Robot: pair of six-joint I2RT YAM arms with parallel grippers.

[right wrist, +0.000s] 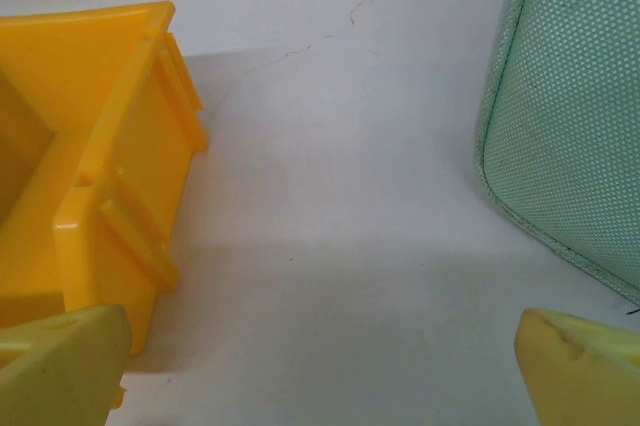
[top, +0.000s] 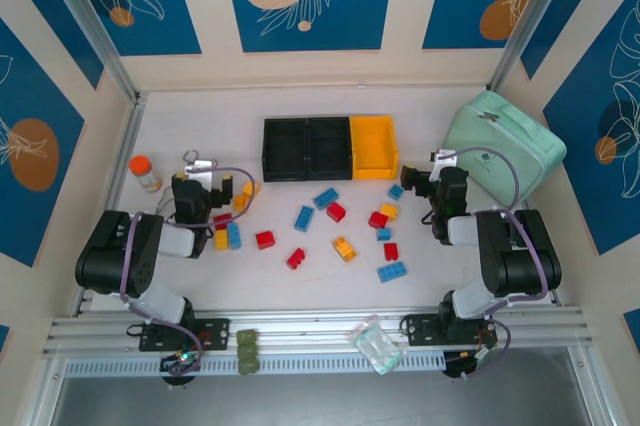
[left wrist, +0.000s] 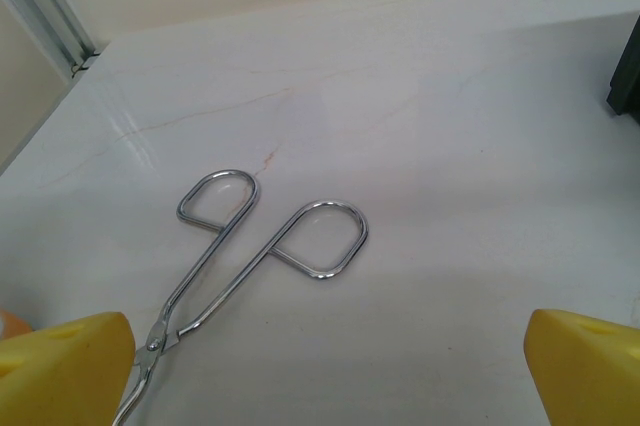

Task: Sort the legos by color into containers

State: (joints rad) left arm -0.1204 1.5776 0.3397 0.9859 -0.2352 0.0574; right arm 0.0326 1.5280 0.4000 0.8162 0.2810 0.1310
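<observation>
An olive green block [top: 245,351] and a crumpled clear bag [top: 377,345] lie on the metal rail [top: 320,326] at the near edge, between the two arm bases.

Past the rail, the left pincer [top: 237,194] sits low at 9 o'clock on the pale surface [top: 320,286]. Its yellow fingertips [left wrist: 62,364] are spread wide with nothing between them. In the left wrist view, metal tongs [left wrist: 265,236] lie flat on the surface just ahead of that gap. The right pincer [top: 410,178], at 3 o'clock, is also spread and holds nothing. Its wrist view looks at bare surface between the yellow bin [right wrist: 110,176] and the mint green pouch [right wrist: 570,116].

The legos [top: 336,212] lie loose on the surface between the two arms, in red, blue and yellow. A small group of all three colours sits beside the left pincer. The others are scattered across the middle and toward the right arm. All of them lie at 6 o'clock of the containers [top: 307,122], apart from them.

The containers stand in a row at 12 o'clock, with two black bins on the 9 o'clock side and the yellow bin at the 3 o'clock end.

An orange-capped bottle [top: 146,173] stands at 10 o'clock, near the left wall. The pouch lies at 2 o'clock, near the yellow bin.
</observation>
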